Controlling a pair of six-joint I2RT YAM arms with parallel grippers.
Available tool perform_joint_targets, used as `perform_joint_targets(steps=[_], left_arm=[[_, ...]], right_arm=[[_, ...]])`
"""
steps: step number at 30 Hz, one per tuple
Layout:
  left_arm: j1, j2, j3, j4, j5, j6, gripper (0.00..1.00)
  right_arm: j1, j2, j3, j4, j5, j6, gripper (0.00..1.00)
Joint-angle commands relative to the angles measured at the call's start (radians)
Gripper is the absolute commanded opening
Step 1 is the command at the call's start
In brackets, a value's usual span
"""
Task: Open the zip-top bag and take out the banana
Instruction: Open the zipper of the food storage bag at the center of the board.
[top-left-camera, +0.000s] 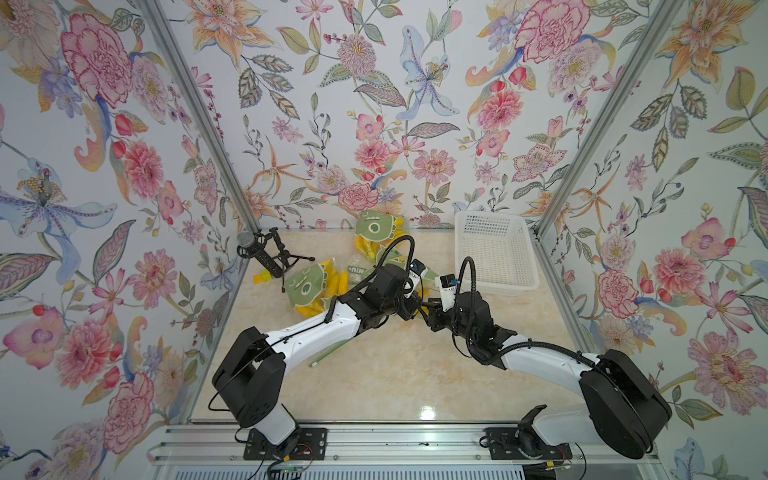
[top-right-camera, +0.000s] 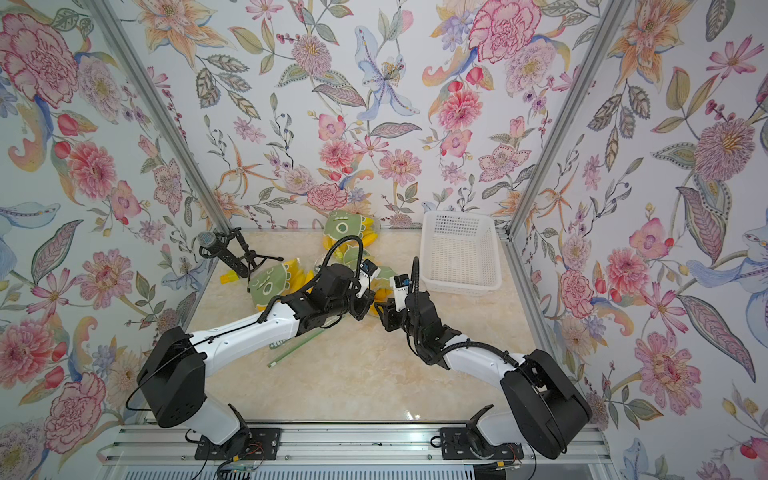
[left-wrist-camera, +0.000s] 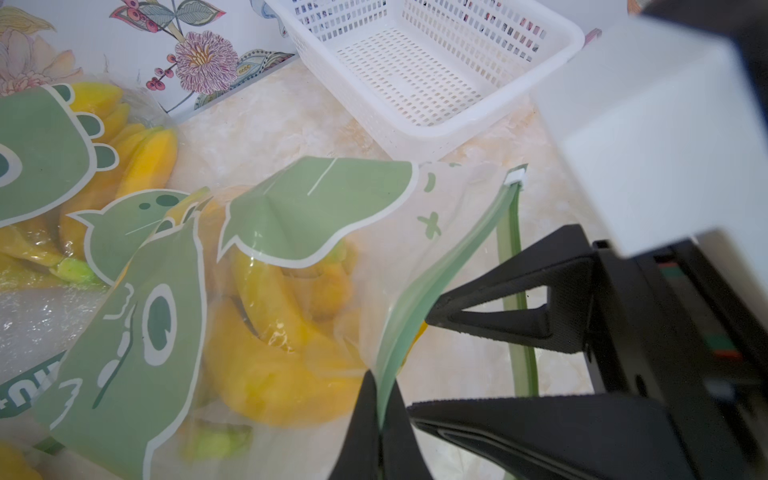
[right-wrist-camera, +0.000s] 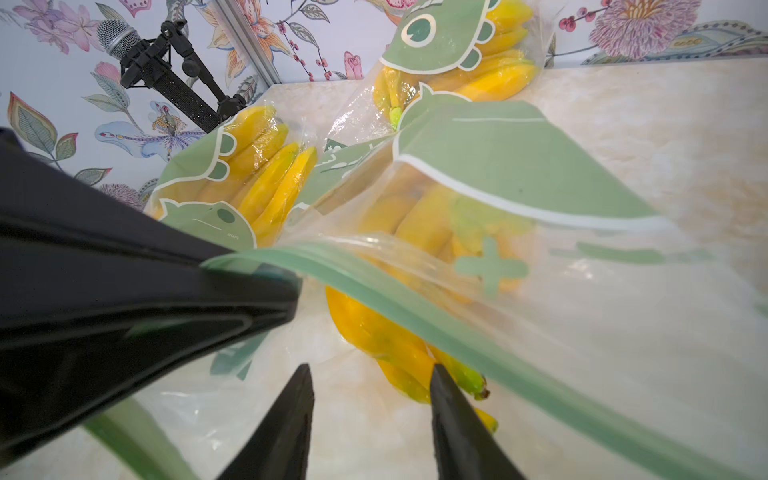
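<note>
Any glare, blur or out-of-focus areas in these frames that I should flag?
In both top views a small glare spot sits on the table near its front edge; in the left wrist view the basket is crisp, the near white block blurred; in the right wrist view the left gripper looms soft, the bagged bananas behind it sharper.

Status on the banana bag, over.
Left gripper shut on the bag, zip edge lifted. Right gripper open in the mouth, fingers beside the banana, not gripping. Other bags crowd behind.

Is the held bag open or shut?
Open: the bag has its green zip strips apart, one pinched by the left gripper.
</note>
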Motion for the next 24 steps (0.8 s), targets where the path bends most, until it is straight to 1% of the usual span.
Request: perform_joint_targets(steps=[1, 6, 7, 9, 13, 18, 20, 21, 22, 23, 24], left_arm=[[-0.008, -0.014, -0.016, 0.047, -0.024, -0.03, 0.0], [-0.007, -0.031, -0.048, 0.086, -0.079, -0.047, 0.0], [-0.007, -0.064, -0.055, 0.094, -0.088, -0.051, 0.0], [-0.006, -0.079, -0.069, 0.114, -0.096, -0.059, 0.0], [-0.005, -0.086, -0.085, 0.133, -0.096, -0.073, 0.0], [-0.006, -0.089, -0.091, 0.123, -0.068, -0.066, 0.01], [-0.006, -0.117, -0.101, 0.116, -0.065, -0.06, 0.11], [-0.005, -0.139, -0.11, 0.117, -0.065, -0.058, 0.18], [-0.005, -0.161, -0.119, 0.118, -0.069, -0.059, 0.26], [-0.004, -0.187, -0.13, 0.114, -0.085, -0.068, 0.38], [0.002, -0.206, -0.136, 0.106, -0.101, -0.086, 0.47]], right_arm=[[-0.026, 0.022, -0.013, -0.019, 0.071, 0.021, 0.5], [-0.026, 0.022, -0.069, -0.036, 0.091, 0.007, 0.54], [-0.026, 0.026, -0.077, -0.041, 0.09, 0.002, 0.55], [-0.026, 0.032, -0.086, -0.045, 0.086, -0.005, 0.56], [-0.024, 0.025, -0.089, -0.032, 0.056, -0.029, 0.57], [-0.013, -0.019, -0.104, 0.076, 0.019, -0.134, 0.58], [-0.013, -0.023, -0.102, 0.11, 0.014, -0.188, 0.58], [-0.014, -0.019, -0.098, 0.12, 0.016, -0.212, 0.59], [-0.015, -0.013, -0.093, 0.125, 0.016, -0.23, 0.59], [-0.017, -0.005, -0.086, 0.126, 0.016, -0.25, 0.59], [-0.017, 0.004, -0.079, 0.128, 0.015, -0.262, 0.59]])
